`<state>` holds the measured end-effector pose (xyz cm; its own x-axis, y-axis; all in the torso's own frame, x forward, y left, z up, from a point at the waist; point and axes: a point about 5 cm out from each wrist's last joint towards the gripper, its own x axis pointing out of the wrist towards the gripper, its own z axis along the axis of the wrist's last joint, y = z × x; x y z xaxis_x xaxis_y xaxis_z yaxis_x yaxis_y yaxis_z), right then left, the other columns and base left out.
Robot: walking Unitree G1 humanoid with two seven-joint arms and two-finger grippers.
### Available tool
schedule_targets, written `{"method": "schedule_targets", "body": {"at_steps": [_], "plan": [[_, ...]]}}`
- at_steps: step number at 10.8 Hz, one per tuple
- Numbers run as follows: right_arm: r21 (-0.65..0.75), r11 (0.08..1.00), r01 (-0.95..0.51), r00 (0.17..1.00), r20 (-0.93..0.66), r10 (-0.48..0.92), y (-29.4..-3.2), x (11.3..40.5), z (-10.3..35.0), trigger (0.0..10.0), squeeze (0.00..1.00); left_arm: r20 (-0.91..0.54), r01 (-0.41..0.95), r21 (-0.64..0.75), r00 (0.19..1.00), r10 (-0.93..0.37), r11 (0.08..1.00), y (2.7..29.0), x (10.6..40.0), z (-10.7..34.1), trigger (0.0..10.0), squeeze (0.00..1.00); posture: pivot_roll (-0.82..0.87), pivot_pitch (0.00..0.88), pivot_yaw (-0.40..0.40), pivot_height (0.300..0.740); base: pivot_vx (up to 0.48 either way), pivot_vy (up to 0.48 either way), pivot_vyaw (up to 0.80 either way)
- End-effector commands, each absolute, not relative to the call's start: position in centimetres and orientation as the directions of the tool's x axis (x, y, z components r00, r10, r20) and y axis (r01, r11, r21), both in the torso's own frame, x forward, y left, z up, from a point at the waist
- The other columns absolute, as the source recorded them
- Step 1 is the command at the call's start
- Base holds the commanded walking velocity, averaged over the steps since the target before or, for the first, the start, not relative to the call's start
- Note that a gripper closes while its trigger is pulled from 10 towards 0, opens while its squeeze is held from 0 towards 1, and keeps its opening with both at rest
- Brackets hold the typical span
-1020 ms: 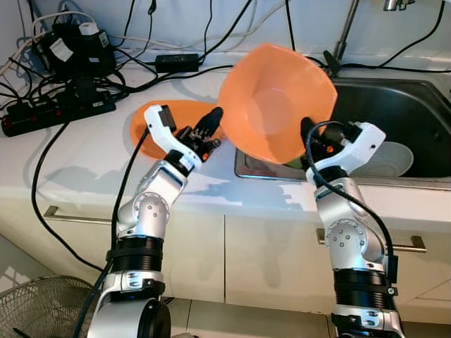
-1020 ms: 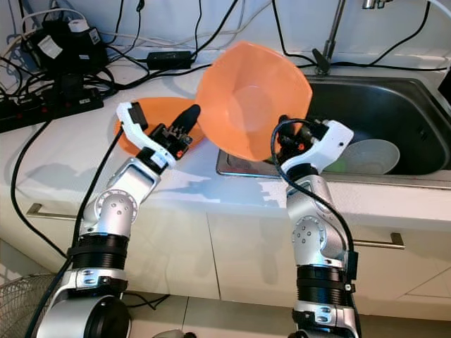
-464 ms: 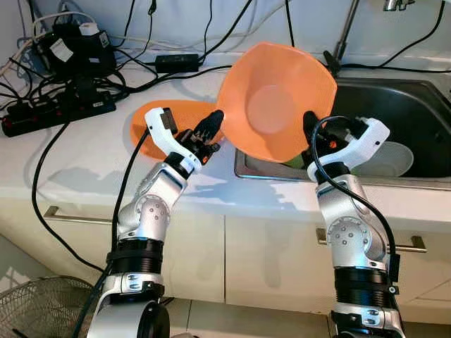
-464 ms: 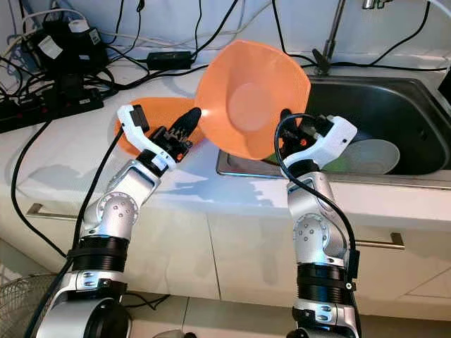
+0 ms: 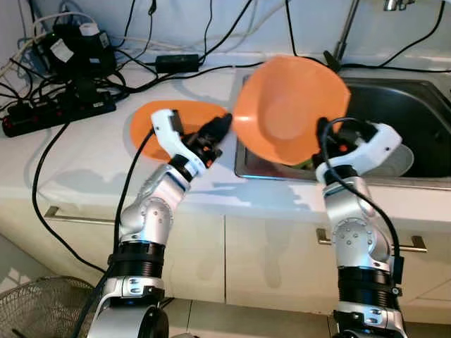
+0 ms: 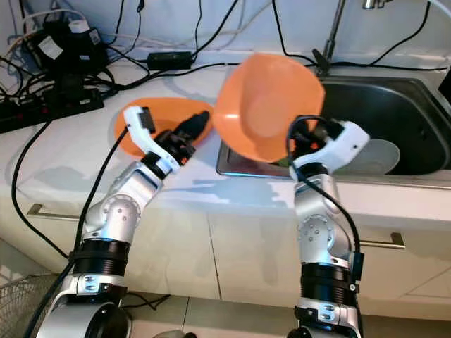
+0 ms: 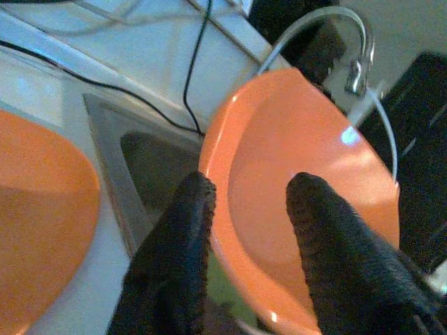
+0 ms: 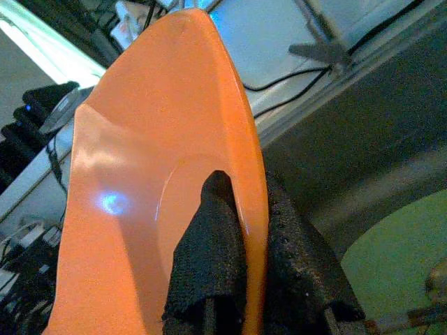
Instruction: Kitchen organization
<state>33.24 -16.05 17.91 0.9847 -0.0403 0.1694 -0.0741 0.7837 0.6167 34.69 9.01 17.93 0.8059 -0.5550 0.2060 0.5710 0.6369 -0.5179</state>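
Your right gripper (image 8: 241, 258) is clamped on the lower rim of the large orange bowl (image 5: 292, 109), one black finger inside the rim and one outside, and it holds the bowl tilted up on edge above the left end of the steel sink (image 5: 416, 105), hollow side facing you. Your left gripper (image 5: 218, 128) hangs over the white tabletop (image 5: 77, 158) just left of that bowl, its two fingers (image 7: 178, 244) spread apart with nothing between them, the tips pointing at the bowl's rim and close to it; you cannot tell from these views whether they touch it. Below and behind the left gripper, an orange plate or mat lies flat on the tabletop, near the sink's left edge. Inside the sink, to the right of the held bowl and partly hidden by the right wrist, sits a pale round dish (image 5: 398, 158), and something green (image 8: 391, 255) shows beneath the gripper. At the back left of the tabletop you have a black power strip (image 5: 56, 113) and a tangle of black cables (image 5: 141, 42). A faucet stem (image 5: 345, 32) rises behind the sink.
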Motion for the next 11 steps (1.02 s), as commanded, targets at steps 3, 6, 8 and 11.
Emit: {"method": "schedule_targets", "body": {"at_steps": [3,6,8,11], "plan": [[0.622,0.779,-0.073,0.953,0.273,-0.129,-17.4,33.7,20.7,0.0,0.00,0.145,0.596,-0.447,0.784,-0.604,0.667,7.9,33.8,16.8,10.0,0.00,0.01,0.000,0.070,0.740,0.000,0.000,0.00],[0.601,0.799,-0.002,0.938,0.277,-0.207,-19.0,34.0,21.0,0.0,0.00,0.057,0.634,-0.358,0.748,-0.662,0.685,7.1,33.1,15.6,10.0,0.00,0.01,0.000,0.070,0.740,0.000,0.000,0.00],[0.537,0.844,0.022,0.943,0.269,-0.196,-19.6,34.4,20.4,0.0,0.00,0.008,0.661,-0.282,0.726,-0.687,0.695,7.2,32.6,14.8,10.0,0.00,0.01,0.000,0.073,0.740,0.000,0.000,0.00],[0.314,0.943,0.106,0.957,0.225,-0.183,-20.0,35.1,18.4,10.0,0.00,-0.038,0.681,-0.219,0.710,-0.704,0.699,7.2,31.8,14.2,10.0,0.00,0.02,0.000,0.071,0.740,0.000,0.000,0.00]]}}
